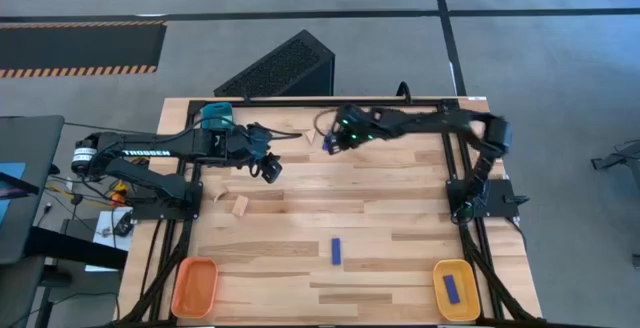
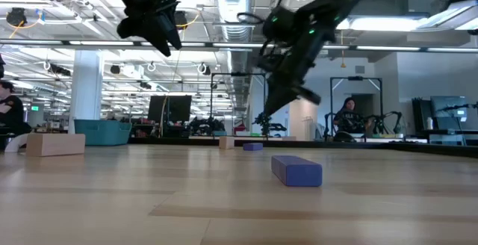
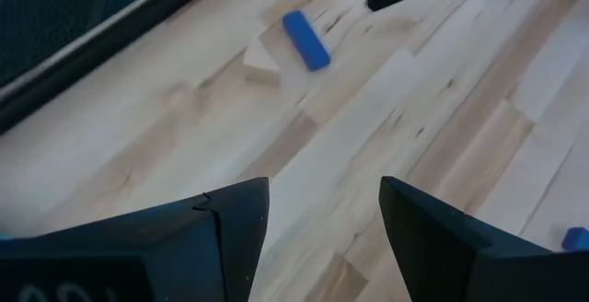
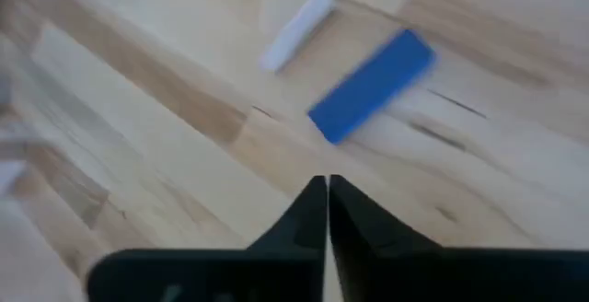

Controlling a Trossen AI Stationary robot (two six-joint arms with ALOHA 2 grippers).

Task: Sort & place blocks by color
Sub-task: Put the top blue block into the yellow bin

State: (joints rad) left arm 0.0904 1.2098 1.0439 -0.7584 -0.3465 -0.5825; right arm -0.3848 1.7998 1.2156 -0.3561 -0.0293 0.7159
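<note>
From the high view, one dark blue bar [image 1: 452,289] already lies in the yellow tray [image 1: 441,272], while the orange tray [image 1: 194,287] looks bare. Another blue bar [image 1: 337,251] lies loose mid-worktop [image 1: 400,208], and pale wood pieces [image 1: 239,205] sit near the left arm, so most sorting seems left to do.

The low view shows that blue bar [image 2: 296,170] flat on the worktop, a wood block [image 2: 55,144] far off, both arms raised.

In the left wrist view the left tool [image 3: 322,212] stands spread and holds nothing.

In the right wrist view the right tool [image 4: 328,184] is pressed together, empty, above a blue bar [image 4: 372,86] and a pale piece [image 4: 296,28] lying just beside it.
</note>
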